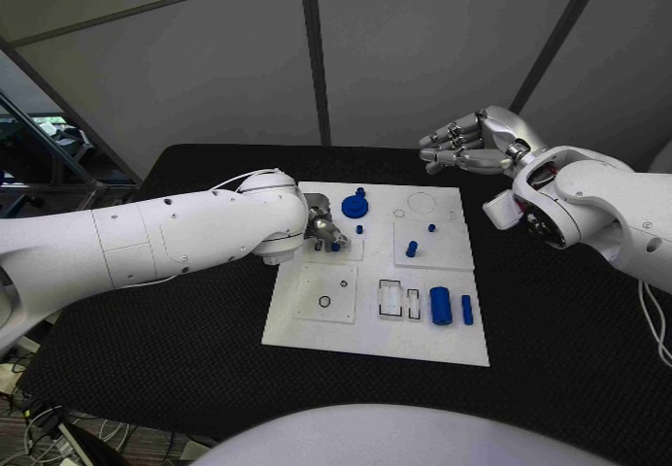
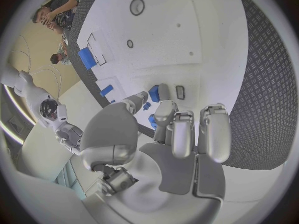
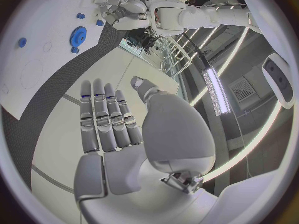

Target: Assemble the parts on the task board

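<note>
**Left hand low on the board, right hand raised clear**

Nearest the head camera, a smooth white task board (image 1: 376, 342) lies flat on the black, finely ribbed table (image 1: 168, 369). On its near half, well apart from both hands, lie a thick blue cylinder (image 1: 440, 305) and, just beside it, a thin blue bar (image 1: 466, 310), next to two narrow rectangular outlines and a small oval slot.

At the board's edge on the robot's left, the silver left hand (image 1: 323, 231) reaches down, its metal fingers bent toward the surface. In the left wrist view the fingertips (image 2: 163, 95) touch a small blue block (image 2: 154, 93); whether they actually pinch it I cannot tell. Just beyond this hand sits a round blue toothed gear (image 1: 354, 206), and a short blue peg (image 1: 412, 249) stands upright further across the board.

Well off the board's far corner, the right hand (image 1: 469, 143) hangs in the air, fingers together, nearly straight, holding nothing.
</note>
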Motion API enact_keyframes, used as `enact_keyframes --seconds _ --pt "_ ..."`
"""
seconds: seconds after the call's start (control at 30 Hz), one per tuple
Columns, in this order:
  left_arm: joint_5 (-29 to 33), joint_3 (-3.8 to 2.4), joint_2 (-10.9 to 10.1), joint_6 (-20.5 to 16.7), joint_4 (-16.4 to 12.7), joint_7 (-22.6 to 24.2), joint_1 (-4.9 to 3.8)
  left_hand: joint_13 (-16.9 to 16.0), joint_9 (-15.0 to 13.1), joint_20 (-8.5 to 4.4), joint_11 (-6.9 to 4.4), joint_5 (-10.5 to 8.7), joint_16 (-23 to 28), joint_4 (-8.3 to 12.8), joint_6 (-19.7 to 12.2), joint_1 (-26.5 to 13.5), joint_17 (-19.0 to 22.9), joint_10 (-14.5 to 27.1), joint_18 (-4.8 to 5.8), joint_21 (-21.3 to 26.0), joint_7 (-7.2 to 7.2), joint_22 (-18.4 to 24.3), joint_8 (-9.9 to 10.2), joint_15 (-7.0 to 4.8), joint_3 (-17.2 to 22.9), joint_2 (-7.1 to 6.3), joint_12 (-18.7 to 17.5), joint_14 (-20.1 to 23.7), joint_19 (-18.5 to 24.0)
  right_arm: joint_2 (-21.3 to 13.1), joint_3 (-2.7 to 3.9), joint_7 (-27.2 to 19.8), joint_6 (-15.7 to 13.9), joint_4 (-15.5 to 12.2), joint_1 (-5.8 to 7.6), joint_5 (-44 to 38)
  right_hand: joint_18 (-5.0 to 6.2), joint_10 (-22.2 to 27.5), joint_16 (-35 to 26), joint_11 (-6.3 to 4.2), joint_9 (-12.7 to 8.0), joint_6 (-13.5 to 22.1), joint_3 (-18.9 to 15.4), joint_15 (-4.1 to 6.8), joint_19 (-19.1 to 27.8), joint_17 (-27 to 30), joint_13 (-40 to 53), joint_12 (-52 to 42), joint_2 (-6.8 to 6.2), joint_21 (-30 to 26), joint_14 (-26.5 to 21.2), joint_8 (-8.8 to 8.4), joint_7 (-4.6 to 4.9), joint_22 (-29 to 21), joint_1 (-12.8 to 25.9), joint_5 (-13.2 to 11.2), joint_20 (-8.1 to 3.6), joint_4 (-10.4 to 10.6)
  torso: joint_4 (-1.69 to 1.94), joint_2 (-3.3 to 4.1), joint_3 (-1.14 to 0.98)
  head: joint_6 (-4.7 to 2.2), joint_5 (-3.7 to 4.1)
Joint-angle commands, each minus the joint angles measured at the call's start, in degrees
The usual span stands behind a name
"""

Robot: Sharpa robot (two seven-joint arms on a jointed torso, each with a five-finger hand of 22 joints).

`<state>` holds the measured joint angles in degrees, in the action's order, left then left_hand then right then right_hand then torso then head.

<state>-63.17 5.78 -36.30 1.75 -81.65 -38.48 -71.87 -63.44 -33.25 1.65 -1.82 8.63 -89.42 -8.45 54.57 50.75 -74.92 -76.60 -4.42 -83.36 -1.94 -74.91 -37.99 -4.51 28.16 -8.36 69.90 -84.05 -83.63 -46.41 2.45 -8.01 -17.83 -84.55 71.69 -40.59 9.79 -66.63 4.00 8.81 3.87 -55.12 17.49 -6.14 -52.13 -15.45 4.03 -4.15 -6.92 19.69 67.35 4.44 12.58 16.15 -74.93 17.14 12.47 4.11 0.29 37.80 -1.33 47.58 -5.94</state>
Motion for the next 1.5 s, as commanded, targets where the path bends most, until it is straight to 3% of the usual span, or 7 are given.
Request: enact_keyframes --seconds 0.03,0.5,0.67,0.87,1.0,1.3,1.5 --pt "-0.48 0.0 0.01 0.28 -0.09 -0.39 -0.03 -0.1 0.09 -0.05 -0.14 0.22 -0.19 -0.02 0.4 -0.16 -14.65 -0.44 2.02 -0.23 0.18 -4.71 -0.38 -0.39 -0.35 0.3 0.24 -5.8 -0.48 0.08 0.05 -0.46 0.5 0.07 0.14 0.01 0.55 0.41 -0.37 -0.06 0.02 0.32 -0.41 -0.05 -0.41 0.08 -0.07 0.05 0.01 -0.19 -0.26 -0.28 0.01 -0.05 0.4 0.28 -0.02 -0.05 -0.01 -0.02 -0.02 0.0 -0.1" --pt "-0.49 -0.24 -0.52 0.12 -0.17 -0.41 -0.05 0.22 0.25 -0.06 -0.12 0.19 -0.17 -0.1 0.27 -0.02 -14.63 -0.27 1.96 -0.05 0.12 -4.44 -0.41 -0.41 -0.8 0.27 0.0 -5.8 -0.32 0.07 0.05 -0.45 0.5 0.17 0.14 0.01 0.55 0.43 -0.38 -0.05 0.03 0.34 -0.46 -0.08 -0.39 0.13 -0.07 0.02 0.05 -0.31 -0.37 -0.27 0.01 -0.13 0.37 0.3 0.01 -0.06 0.03 0.0 0.03 -0.02 -0.07" --pt "-0.49 -2.97 -0.96 -0.16 -0.64 -0.26 0.02 1.59 0.69 -0.01 0.04 0.15 -0.13 -1.25 -0.33 -0.48 -14.58 0.66 1.79 0.46 -0.09 -3.72 -0.65 -0.31 -3.32 -0.26 -1.04 -5.78 0.1 0.15 0.04 -0.48 0.6 0.48 0.14 0.01 0.55 0.43 -0.38 -0.05 0.03 0.35 -0.49 -0.09 -0.39 0.15 -0.07 0.02 0.05 -0.35 -0.4 -0.27 0.02 -0.16 0.37 0.31 0.02 -0.05 0.04 0.0 0.06 -0.11 0.03" --pt "-0.49 -7.41 -2.16 0.65 -1.71 -0.61 -0.24 4.94 1.7 0.33 0.56 -1.7 0.08 -4.79 -2.31 -0.65 -14.36 3.24 1.42 1.77 -0.68 -2.04 -0.92 0.04 -11.96 -1.48 -3.49 -5.7 1.19 0.49 0.04 -0.48 0.69 1.2 0.14 0.04 0.55 0.45 -0.38 -0.03 0.03 0.37 -0.58 -0.11 -0.38 0.18 -0.06 0.0 0.02 -0.44 -0.46 -0.27 0.04 -0.22 0.41 0.3 0.04 -0.03 0.03 -0.09 -0.04 -0.21 -0.13" --pt "-0.49 -8.68 -2.72 1.99 -1.83 -0.79 -1.11 5.99 2.78 0.65 0.95 -2.77 0.32 -7.4 -3.22 2.01 -14.1 4.17 1.26 2.29 -1.11 -1.51 -0.99 0.42 -17.63 -0.45 -3.95 -5.6 1.56 0.77 0.03 -0.49 0.79 1.55 0.14 0.07 0.55 0.45 -0.38 -0.03 0.03 0.37 -0.58 -0.11 -0.38 0.18 -0.06 0.0 0.02 -0.44 -0.46 -0.27 0.04 -0.22 0.41 0.3 0.04 -0.03 -0.01 -0.02 -0.01 -0.51 -0.48" --pt "-0.48 -9.4 -1.31 10.78 4.64 -1.1 -2.89 10.49 6.45 1.9 2.54 -2.64 1.91 -7.67 -6.08 9.21 -12.45 8.15 0.52 4.91 -2.88 1.62 1.74 1.77 -23.05 3.54 -6.76 -4.87 3.71 1.02 0.03 -0.48 1.0 2.08 0.13 0.1 0.55 0.47 -0.39 -0.01 0.03 0.42 -0.72 -0.15 -0.37 0.24 -0.06 -0.03 0.02 -0.6 -0.57 -0.27 0.06 -0.32 0.49 0.31 0.07 0.03 0.06 -0.08 -0.03 -1.11 -0.49" --pt "-0.48 -8.76 1.85 13.68 13.09 0.27 -3.19 11.75 8.54 2.46 3.17 -2.48 2.18 -7.39 -7.32 12.18 -12.16 9.14 0.4 5.36 -3.59 1.98 4.1 2.34 -23.92 5.19 -7.32 -4.72 3.98 1.06 0.02 -0.54 1.0 2.13 0.13 0.1 0.56 0.46 -0.37 -0.02 0.04 0.42 -0.72 -0.14 -0.38 0.26 -0.06 -0.05 0.08 -0.64 -0.57 -0.25 0.05 -0.35 0.45 0.34 0.08 0.03 -0.18 -0.02 0.02 -1.74 -0.92"
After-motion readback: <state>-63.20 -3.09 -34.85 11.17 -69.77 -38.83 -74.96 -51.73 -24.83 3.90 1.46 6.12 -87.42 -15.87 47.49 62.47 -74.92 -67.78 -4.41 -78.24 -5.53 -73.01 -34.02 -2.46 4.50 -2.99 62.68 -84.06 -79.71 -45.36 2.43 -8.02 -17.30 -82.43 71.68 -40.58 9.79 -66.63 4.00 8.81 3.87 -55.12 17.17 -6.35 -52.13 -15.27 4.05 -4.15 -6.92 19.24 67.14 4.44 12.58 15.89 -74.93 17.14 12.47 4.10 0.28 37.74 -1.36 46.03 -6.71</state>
